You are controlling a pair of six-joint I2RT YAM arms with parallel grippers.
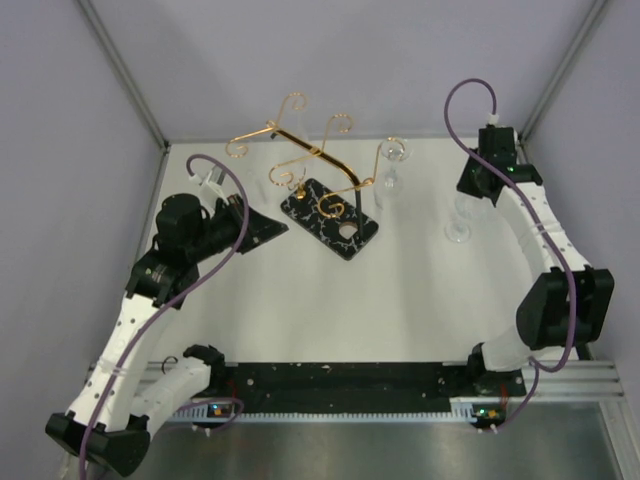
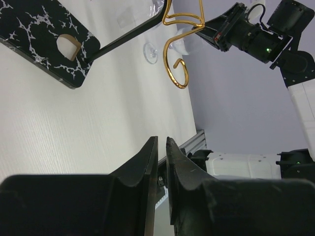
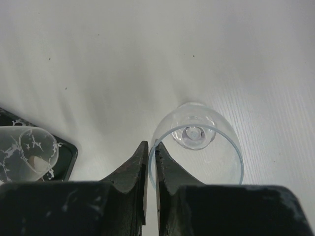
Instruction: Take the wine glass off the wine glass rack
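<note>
- Top view: the wine glass rack [image 1: 318,215] stands mid-desk [image 1: 300,300]. The wine glass [image 1: 458,232] is off it, upright and well to the rack's right, directly under my right jaws. A second glass [image 1: 393,165] is by the rack's right scroll arm. My left jaws sit just left of the rack's base.
- Left wrist view: the left jaws are clenched to a sliver with nothing between them. They point past the rack's base toward a gold scroll and are clear of both.
- Right wrist view: I look at a slant into the bowl, with the stem showing toward its far side. The right jaws are clenched on the near rim, one finger inside the bowl and one outside. The rack's base corner lies off to the left, under the second glass.
- I cannot tell whether the foot bears on the desk yet. My reading is that this is the set-down. I'd lower it dead vertical, since a rim pinch gives little hold against tipping. I'd release only once the foot is flat, then lift straight up so the inner finger doesn't hook the rim, and keep away from the rack.
</note>
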